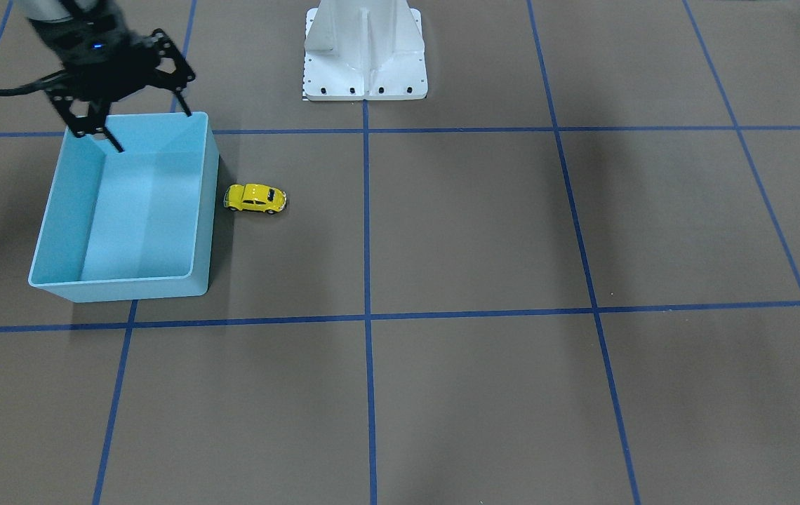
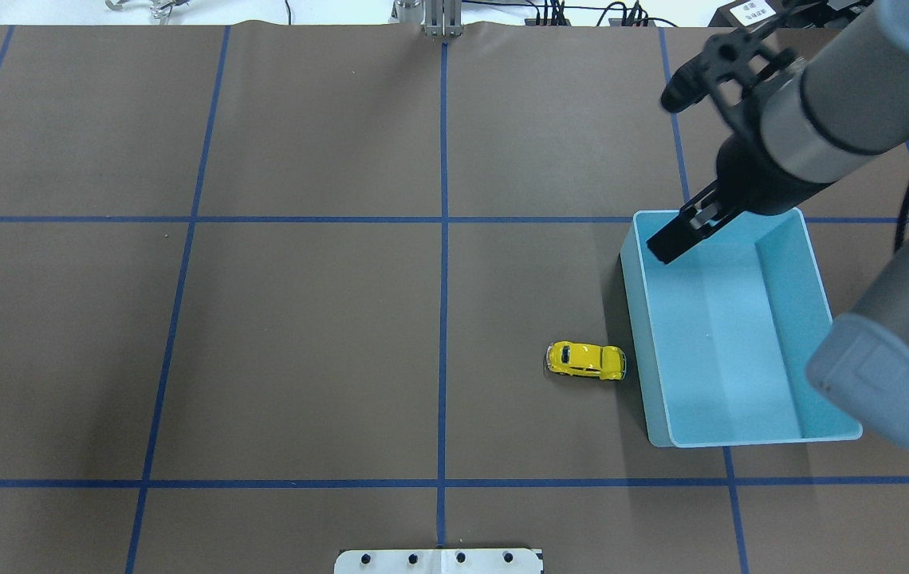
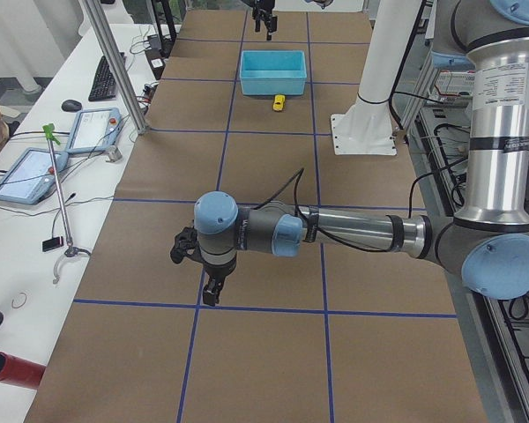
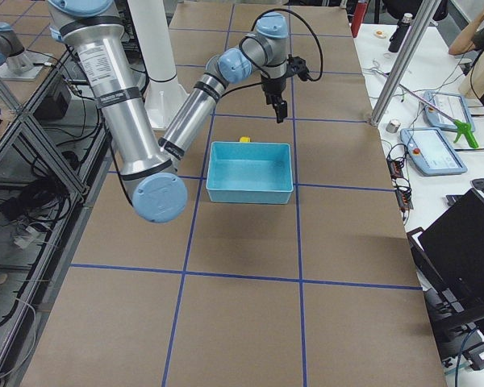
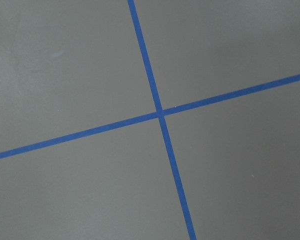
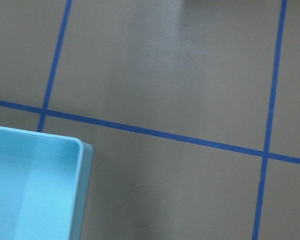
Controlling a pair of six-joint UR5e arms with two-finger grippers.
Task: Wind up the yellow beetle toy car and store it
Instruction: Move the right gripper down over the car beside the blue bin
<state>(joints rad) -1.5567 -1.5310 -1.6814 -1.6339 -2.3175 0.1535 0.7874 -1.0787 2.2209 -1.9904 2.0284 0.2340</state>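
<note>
Brown surface: your yellow beetle toy car [image 1: 255,198] sits just beside the light blue bin [image 1: 116,282]. Your right gripper [image 1: 152,130] hangs over that bin's rim, jaws apart. The left gripper [image 3: 198,273] hangs open above the bare table.

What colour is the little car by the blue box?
Bright yellow toy car with dark windows; clearest in the front-facing view.

The right hand [image 1: 151,130] hangs pointing down, fingers spread wide; the left hand [image 3: 208,291] points down, its arm stretched level.
</note>
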